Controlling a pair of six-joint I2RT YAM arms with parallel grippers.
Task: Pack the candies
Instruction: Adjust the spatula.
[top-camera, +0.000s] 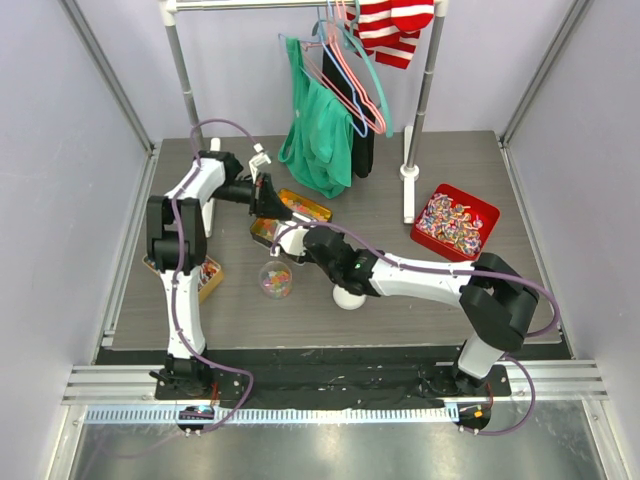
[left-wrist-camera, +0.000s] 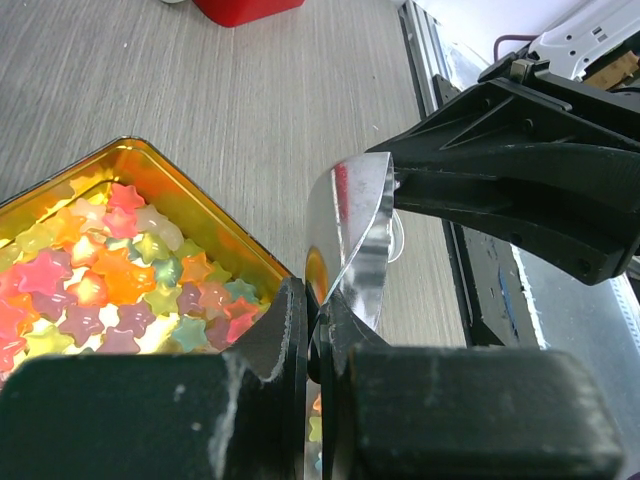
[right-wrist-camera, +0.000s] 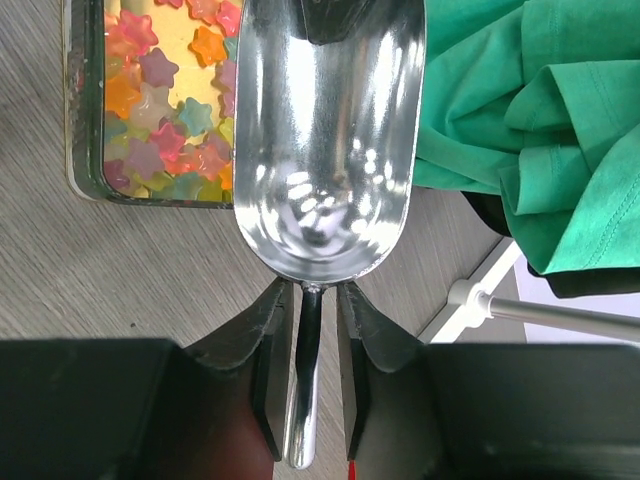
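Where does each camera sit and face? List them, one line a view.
Top external: overhead, looking down on the table; left arm and right arm show.
Left wrist: behind the left end effector, facing candies and scoop.
Right wrist: behind the right end effector, looking along the scoop.
Both wrist views share scoop and candies.

A dark grey wood-grain table fills the middle of the overhead view. Pale lilac walls close it in at 9, 12 and 3 o'clock, with slanted metal struts at 11 and 1 o'clock. At 12 o'clock stands a clothes rack of silver poles on a white foot. It is hung with a green garment, a black garment, a red-and-white striped garment and coloured hangers. At 6 o'clock a black mat edges the table, followed by an aluminium rail and a brushed metal floor with a soft sheen. The light is even and the shadows are faint.
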